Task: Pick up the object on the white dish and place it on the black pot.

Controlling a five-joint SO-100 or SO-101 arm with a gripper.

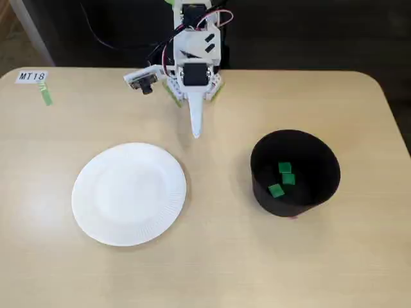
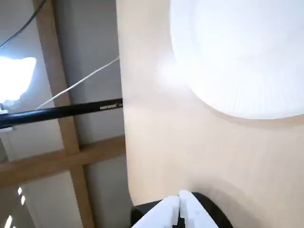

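A pale beige wood-grain tabletop [image 1: 225, 269] carries a large round white paper plate [image 1: 129, 194] — plain in the middle, finely ribbed round its rim. The round matte black pot [image 1: 295, 172] holds three small bright green cubes [image 1: 284, 168]. The arm's gripper [image 1: 196, 131] is white, with black panels and red and white wires higher up. A white label [image 1: 32, 76] reads "MT18" in dark letters — a strip of green tape [image 1: 45, 95] beside it.

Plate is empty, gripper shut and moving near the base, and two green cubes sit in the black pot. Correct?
Not quite: the pot holds three green cubes, not two, as the fixed view shows. The rest stands: the plate is empty, and the gripper is shut, moving near the base.
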